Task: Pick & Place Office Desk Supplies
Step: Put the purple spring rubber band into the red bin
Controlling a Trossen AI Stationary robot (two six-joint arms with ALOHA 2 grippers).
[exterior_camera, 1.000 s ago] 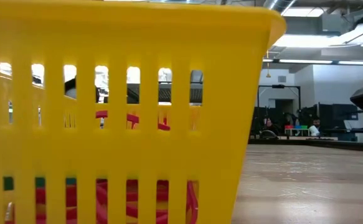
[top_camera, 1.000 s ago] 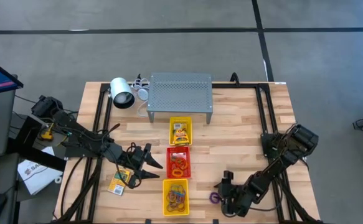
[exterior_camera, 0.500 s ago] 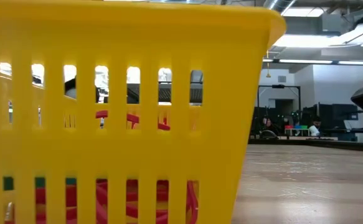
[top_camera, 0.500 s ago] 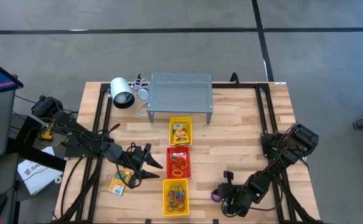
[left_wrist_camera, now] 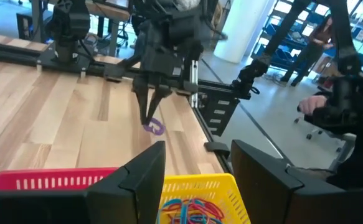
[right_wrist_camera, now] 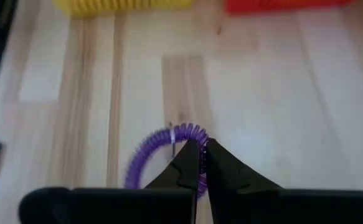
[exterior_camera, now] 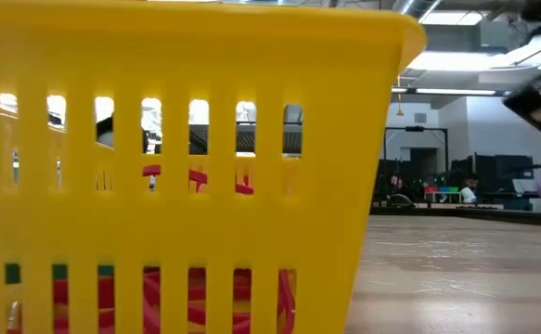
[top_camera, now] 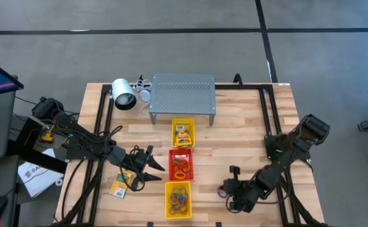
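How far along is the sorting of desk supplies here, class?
Done: the three trays already hold packets and bands. In hand: the right gripper has its jaws shut on a purple coil ring, lifted off the table. Left: a card packet lies beside the left gripper.

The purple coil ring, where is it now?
The purple coil ring is pinched in the right hand, just above the table, right of the nearest yellow tray.
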